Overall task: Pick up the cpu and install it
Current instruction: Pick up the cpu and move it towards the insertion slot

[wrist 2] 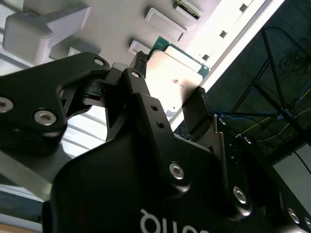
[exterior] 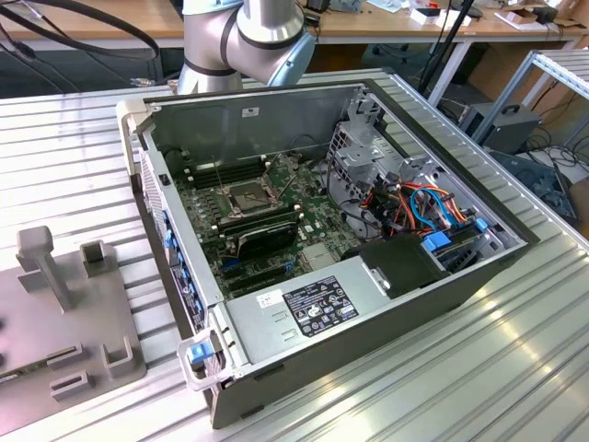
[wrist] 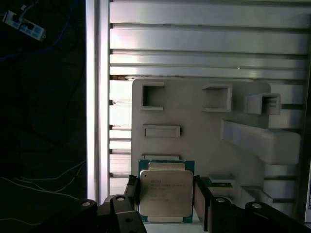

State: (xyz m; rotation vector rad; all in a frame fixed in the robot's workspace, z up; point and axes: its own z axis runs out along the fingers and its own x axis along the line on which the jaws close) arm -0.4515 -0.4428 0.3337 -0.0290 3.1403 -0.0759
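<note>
The cpu (wrist: 165, 193), a small square chip with a dull silver top and a green rim, sits between my gripper's (wrist: 165, 196) two black fingers (wrist: 131, 193), which press against its opposite edges. It is lifted well above the pale grey fixture plate (wrist: 204, 126). The second wrist view shows the cpu (wrist 2: 177, 73) clamped by the gripper (wrist 2: 170, 75). In the exterior view the green motherboard (exterior: 308, 198) lies inside the open computer case (exterior: 368, 304), with its dark, metal-framed socket (exterior: 250, 195) uncovered.
A black oblong part (exterior: 267, 241) lies on the board just in front of the socket. A drive cage and coloured cables (exterior: 414, 207) fill the case toward the exterior view's right. The fixture plate (exterior: 55, 322) carries raised blocks and a tall post (exterior: 46, 262). The ribbed metal table (exterior: 479, 368) ends at a rail (wrist: 92, 97).
</note>
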